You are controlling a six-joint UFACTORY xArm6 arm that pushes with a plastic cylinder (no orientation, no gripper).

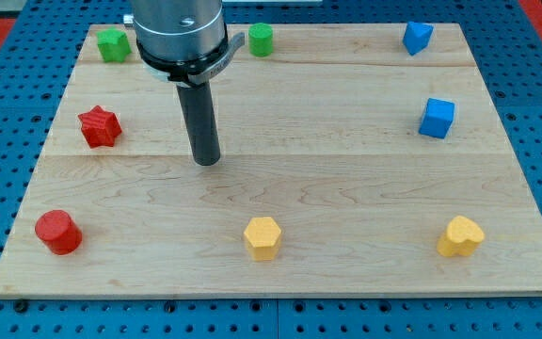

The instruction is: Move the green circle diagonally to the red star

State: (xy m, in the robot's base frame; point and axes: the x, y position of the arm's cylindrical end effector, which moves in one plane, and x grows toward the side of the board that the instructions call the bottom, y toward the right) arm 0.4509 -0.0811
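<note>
The green circle (261,40), a short green cylinder, stands near the board's top edge, just right of the arm's body. The red star (99,126) lies near the board's left edge, below the top-left corner. My tip (207,161) rests on the wood between them, lower than both: it is well to the right of the red star and below and left of the green circle. It touches no block.
A green star-like block (113,44) sits at the top left. A red cylinder (58,232) is at the bottom left. A yellow hexagon (263,237) and a yellow heart (461,236) lie along the bottom. Two blue blocks (417,37) (436,118) are at the right.
</note>
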